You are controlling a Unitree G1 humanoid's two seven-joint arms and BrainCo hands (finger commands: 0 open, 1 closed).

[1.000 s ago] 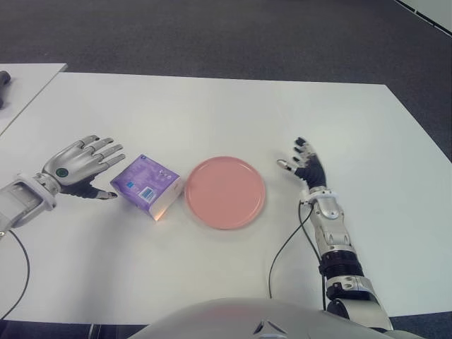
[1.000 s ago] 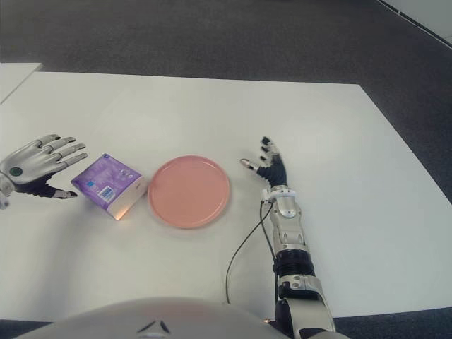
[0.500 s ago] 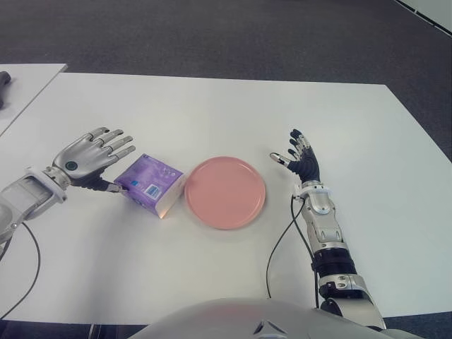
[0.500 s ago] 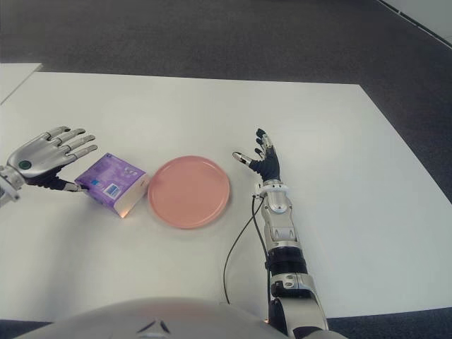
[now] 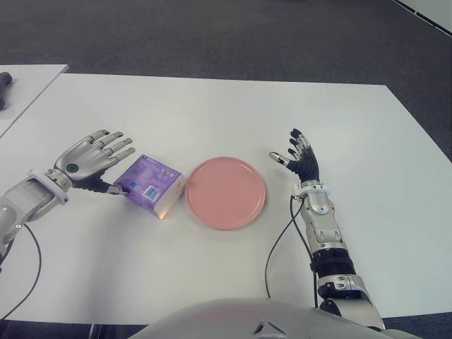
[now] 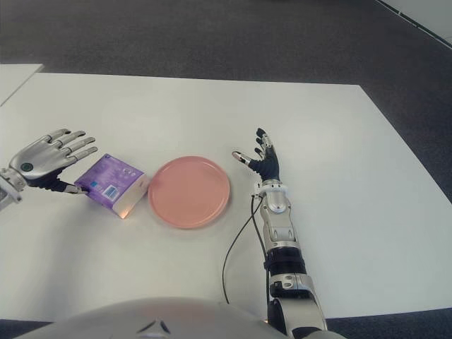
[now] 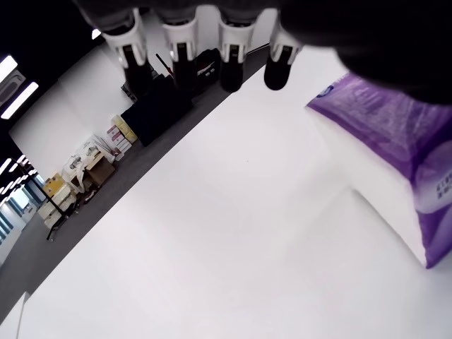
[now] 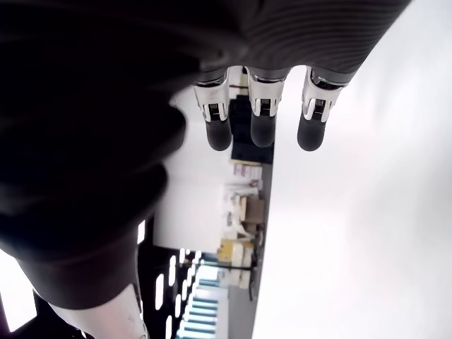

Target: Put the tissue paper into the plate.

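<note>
A purple tissue pack (image 5: 150, 186) lies on the white table (image 5: 212, 113), touching or almost touching the left rim of the pink plate (image 5: 225, 191). My left hand (image 5: 92, 159) is open just left of the pack, fingers spread above its left end, thumb tip at its side. In the left wrist view the pack (image 7: 395, 169) shows at the right, below the thumb. My right hand (image 5: 298, 157) is open to the right of the plate, fingers spread, holding nothing. The plate has nothing on it.
A second white table (image 5: 21, 85) stands at the far left with a dark object (image 5: 4, 81) on its edge. A black cable (image 5: 279, 244) runs along my right forearm over the table. Dark carpet lies beyond the table.
The left hand moved right up to the tissue pack, which shifted and turned slightly, then eased back a little. The right hand moved a little forward and left.
</note>
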